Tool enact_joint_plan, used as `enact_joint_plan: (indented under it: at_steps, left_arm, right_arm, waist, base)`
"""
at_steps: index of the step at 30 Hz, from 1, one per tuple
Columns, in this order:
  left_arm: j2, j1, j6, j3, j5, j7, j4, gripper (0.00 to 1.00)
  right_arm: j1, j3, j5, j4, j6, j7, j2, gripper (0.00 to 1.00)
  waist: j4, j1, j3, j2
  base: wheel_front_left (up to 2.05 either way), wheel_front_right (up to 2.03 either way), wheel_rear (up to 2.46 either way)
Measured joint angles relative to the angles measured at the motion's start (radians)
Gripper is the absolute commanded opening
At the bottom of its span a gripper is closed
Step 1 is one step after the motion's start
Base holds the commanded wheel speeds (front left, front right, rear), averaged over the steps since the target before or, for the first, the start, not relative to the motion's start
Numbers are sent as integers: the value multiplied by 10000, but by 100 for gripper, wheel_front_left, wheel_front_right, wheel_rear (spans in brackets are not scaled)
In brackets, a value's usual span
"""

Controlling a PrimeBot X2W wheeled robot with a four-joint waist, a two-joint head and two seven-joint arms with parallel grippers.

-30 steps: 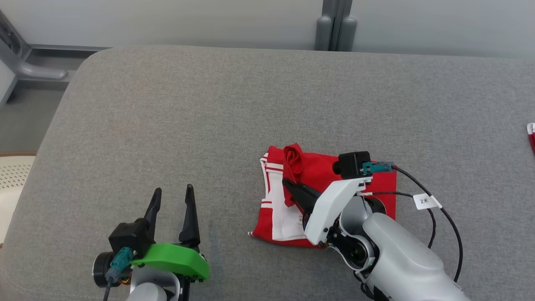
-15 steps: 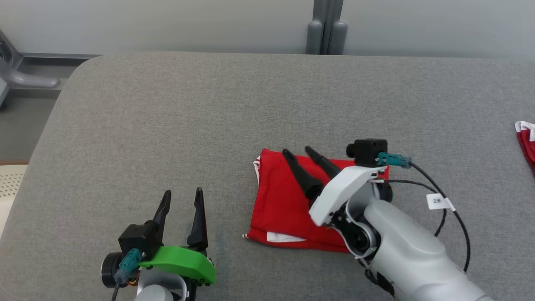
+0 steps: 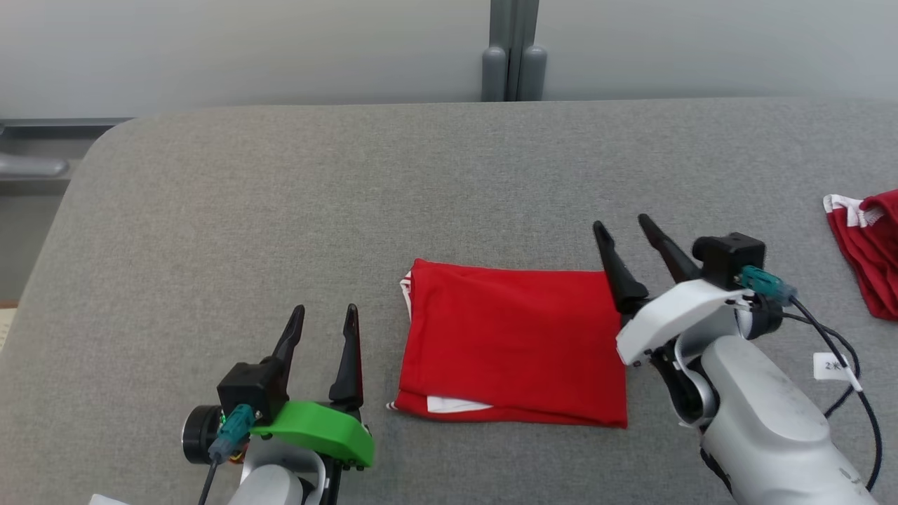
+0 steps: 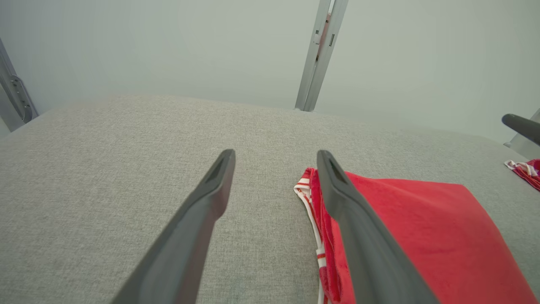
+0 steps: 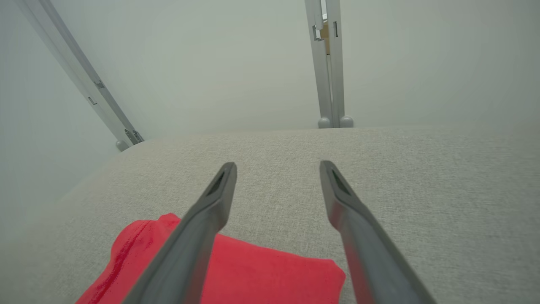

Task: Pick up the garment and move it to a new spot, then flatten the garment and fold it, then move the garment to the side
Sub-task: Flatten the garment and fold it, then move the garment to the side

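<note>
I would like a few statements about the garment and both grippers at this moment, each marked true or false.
1. The red garment lies folded on the grey cushion. True.
2. The right gripper is shut on the garment. False: it is open and holds nothing, at the garment's right edge.
3. The left gripper is open, to the left of the garment. True.
4. A second red cloth lies at the cushion's left end. False: it lies at the far right.

Left pincer and right pincer have dark tapered fingers; the left bears a green cover, the right a white cover, teal plug and black cable with a white tag.
</note>
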Motion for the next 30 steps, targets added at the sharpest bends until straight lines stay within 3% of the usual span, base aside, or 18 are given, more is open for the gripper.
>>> enact_joint_plan:
  at_steps: [5,11,18,30]
  left_arm:
    - [-115,-59,4,221,88,0,169,100]
    - [-274,247,-33,708,267,-2,221,100]
    - [-384,752,-117,1227,481,-2,226,100]
    - [-497,1031,-167,1684,899,-2,180,100]
  right_arm:
    - [1338,-2000,-1755,-1542,0,-38,194,100]
    - [2987,-3089,-2876,-3009,0,-40,654,100]
    - [4092,-3534,-3043,-3816,0,21,1037,100]
    - [4402,-3722,-3112,-4107,0,186,1187,100]
  waist:
    - [-289,0,-186,0]
    - [-581,0,-422,0]
    - [-762,0,-636,0]
    - [-708,0,-672,0]
  base:
    - [0,0,0]
    - [0,0,0]
    - [0,0,0]
    - [0,0,0]
